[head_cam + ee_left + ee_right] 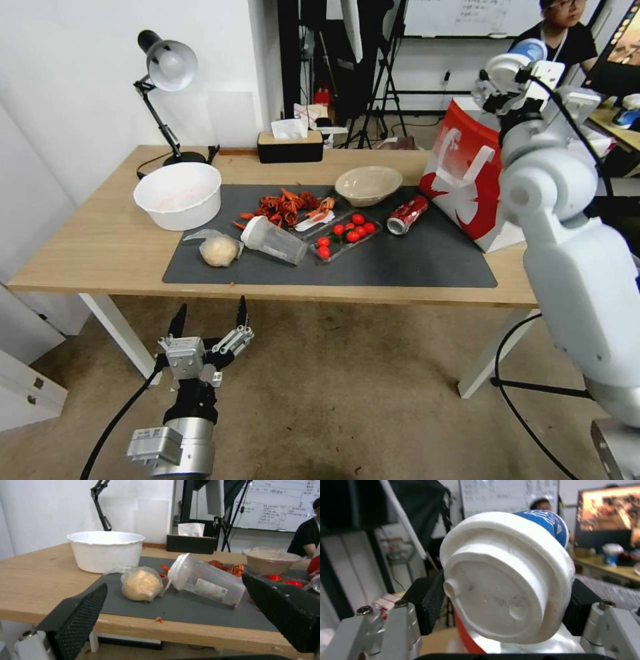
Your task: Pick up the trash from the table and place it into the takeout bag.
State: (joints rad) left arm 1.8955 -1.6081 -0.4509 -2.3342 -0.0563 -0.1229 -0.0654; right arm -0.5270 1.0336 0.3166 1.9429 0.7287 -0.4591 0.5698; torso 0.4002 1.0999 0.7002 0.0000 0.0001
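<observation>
The right gripper [501,597] clamps a blue-white lidded paper cup [506,580], its print unreadable, above the red-and-white takeout bag [467,183] at the table's [100,247] right end. The left gripper [208,320] hangs spread in front of the table, facing a toppled clear plastic cup [206,578] whose label is illegible.

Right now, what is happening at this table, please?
The right gripper holds the blue-white lidded paper cup raised above the takeout bag. The left gripper hangs open in front of the table. The soda can, clear plastic cup and bagged lump lie on the mat.
</observation>
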